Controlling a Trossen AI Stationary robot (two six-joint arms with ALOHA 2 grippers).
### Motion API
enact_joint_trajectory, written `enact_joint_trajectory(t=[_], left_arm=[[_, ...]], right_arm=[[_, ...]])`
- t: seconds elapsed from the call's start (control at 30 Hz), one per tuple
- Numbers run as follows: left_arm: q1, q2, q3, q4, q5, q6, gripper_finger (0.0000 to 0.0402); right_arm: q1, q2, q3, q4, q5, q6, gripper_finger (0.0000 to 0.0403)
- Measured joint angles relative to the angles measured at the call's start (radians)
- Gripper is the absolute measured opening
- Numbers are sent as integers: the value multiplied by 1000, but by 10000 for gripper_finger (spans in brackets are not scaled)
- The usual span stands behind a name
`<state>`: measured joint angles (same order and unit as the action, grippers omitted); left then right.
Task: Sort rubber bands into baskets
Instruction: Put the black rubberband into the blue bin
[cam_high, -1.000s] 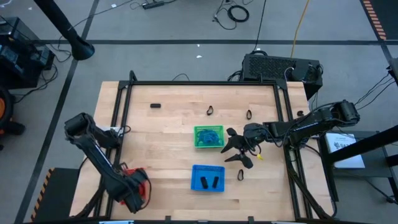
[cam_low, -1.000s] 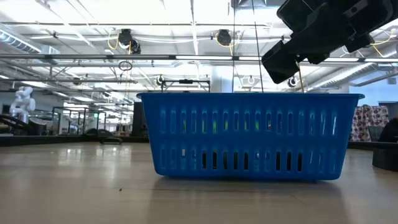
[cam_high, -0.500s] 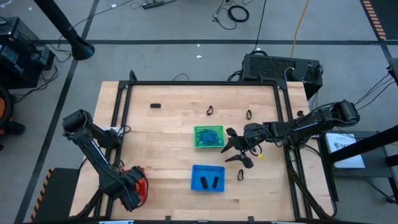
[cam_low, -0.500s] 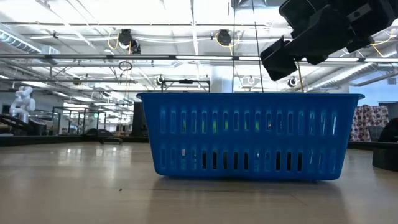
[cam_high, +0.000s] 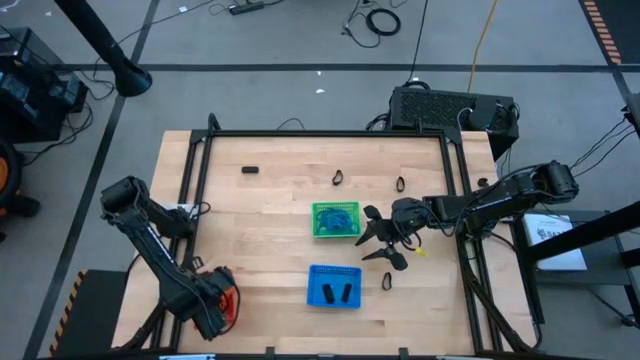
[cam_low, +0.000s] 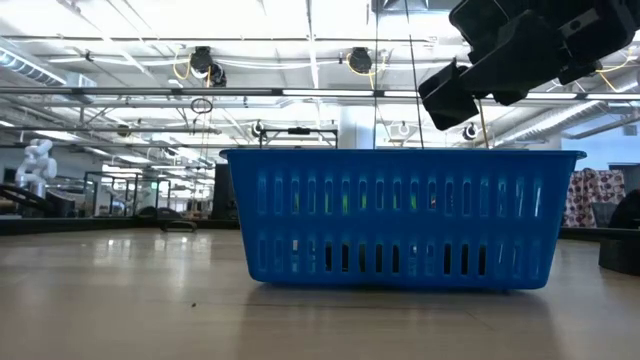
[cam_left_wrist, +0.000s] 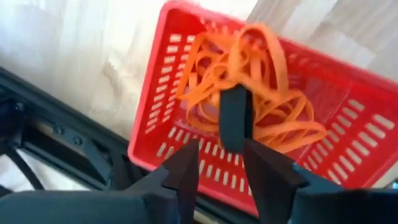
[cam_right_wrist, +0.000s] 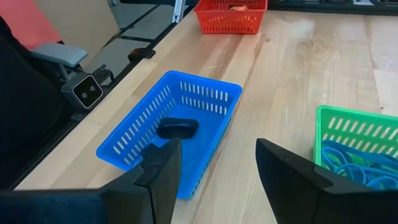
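Right gripper (cam_high: 383, 240) jaws half open, empty, beside green basket (cam_high: 335, 220). Best drop straight onto black band (cam_high: 387, 281) near blue basket (cam_high: 334, 285). Left gripper (cam_left_wrist: 222, 163) over red basket (cam_left_wrist: 249, 118), jaws narrowly parted, empty.

A light wooden table (cam_high: 280, 200) with a black metal frame stands on a grey floor (cam_high: 270, 95) strewn with cables, beneath bright ceiling lights (cam_low: 300, 15) in a large workshop hall.
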<state>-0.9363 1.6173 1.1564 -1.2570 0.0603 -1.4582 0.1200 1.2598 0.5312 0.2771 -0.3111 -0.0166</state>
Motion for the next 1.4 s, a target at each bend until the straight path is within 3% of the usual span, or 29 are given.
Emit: enact_joint_trajectory(t=[0.3,0.5,1.27,1.4], left_arm=[[-1,34,0,51,-52,13,138],[-2,99,-1,77,-5,102,138],[-20,147,-27,108,-9,89,139],[-20,147,-79,160,50,85,138]], right_arm=[[0,0,0,0,0,3,199],[0,0,0,0,0,4,199],[0,0,0,1,0,31,199],[0,0,0,1,-1,31,199]])
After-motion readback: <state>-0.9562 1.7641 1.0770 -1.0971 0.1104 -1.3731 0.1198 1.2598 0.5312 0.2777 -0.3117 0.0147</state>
